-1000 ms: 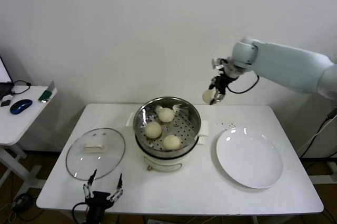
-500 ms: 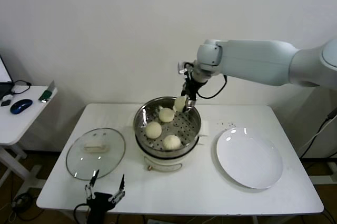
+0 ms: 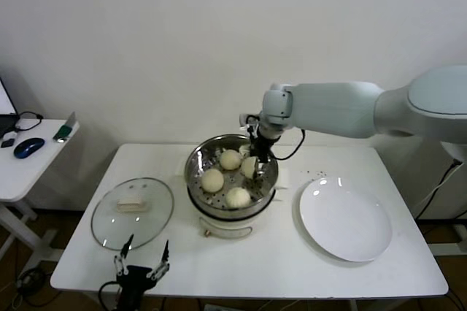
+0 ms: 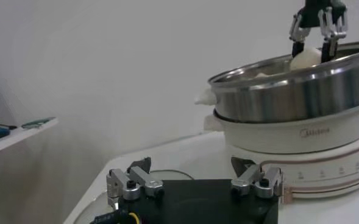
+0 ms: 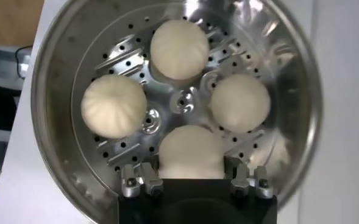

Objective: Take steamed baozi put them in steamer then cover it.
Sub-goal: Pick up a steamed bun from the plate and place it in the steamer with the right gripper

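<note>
The steamer (image 3: pixel 194 179) stands mid-table on its white base. Three steamed baozi (image 3: pixel 230 159) (image 3: pixel 212 180) (image 3: pixel 238 197) lie on its perforated tray. My right gripper (image 3: pixel 257 159) reaches down into the pot's far right side, shut on the fourth baozi (image 3: pixel 249 167), which rests at tray level. The right wrist view shows this baozi (image 5: pixel 191 152) between the fingers (image 5: pixel 150 178), the others (image 5: pixel 179 49) around it. The cover (image 3: pixel 132 212) lies flat left of the steamer. My left gripper (image 3: pixel 140 267) is open and empty at the front edge, below the cover.
A white plate (image 3: pixel 345 217) lies bare to the right of the steamer. A small side table (image 3: pixel 29 161) with a blue mouse stands at far left. The left wrist view shows the pot's wall (image 4: pixel 301 103) and the right gripper (image 4: pixel 316 36) above it.
My right arm carried the fourth baozi left from above the table's back right, over the steamer, and lowered it into the pot. The left arm has stayed put.
</note>
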Motion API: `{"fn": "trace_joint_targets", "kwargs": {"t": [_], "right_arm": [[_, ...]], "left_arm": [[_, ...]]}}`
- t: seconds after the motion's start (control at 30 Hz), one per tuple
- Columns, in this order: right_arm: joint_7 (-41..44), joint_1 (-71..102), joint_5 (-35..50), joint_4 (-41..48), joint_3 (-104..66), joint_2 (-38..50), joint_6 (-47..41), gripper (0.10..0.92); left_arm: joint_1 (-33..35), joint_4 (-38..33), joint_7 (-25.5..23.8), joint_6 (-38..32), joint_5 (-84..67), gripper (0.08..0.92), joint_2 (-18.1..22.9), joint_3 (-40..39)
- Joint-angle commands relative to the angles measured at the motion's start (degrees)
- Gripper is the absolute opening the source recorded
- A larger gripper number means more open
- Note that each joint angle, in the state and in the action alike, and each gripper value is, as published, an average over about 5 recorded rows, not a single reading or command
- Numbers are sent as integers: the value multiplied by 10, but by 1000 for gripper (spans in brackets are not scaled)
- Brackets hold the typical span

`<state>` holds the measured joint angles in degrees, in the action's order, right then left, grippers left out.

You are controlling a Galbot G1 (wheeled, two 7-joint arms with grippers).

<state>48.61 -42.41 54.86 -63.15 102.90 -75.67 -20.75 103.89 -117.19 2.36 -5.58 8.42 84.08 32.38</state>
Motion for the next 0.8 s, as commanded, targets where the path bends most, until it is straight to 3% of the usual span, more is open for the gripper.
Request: {"fn": "trace_joint_targets", "kwargs": {"t": [0.03, 0.27, 0.47, 0.8], "right_arm": [[-3, 27, -15, 9, 7, -6, -3, 679], [-12, 34, -20, 7, -2, 2, -8, 693], [-10, 19, -15, -5, -8, 14, -11, 806], [6, -32, 14, -26, -29, 58, 0, 823]], "left_arm": [[-6, 6, 1, 2, 0, 823, 3, 0], [-12, 10, 1, 4, 2, 823, 5, -3], [-15, 10, 1, 5, 3, 823, 3, -3], [-15, 8, 1, 5, 6, 823, 3, -4]]}}
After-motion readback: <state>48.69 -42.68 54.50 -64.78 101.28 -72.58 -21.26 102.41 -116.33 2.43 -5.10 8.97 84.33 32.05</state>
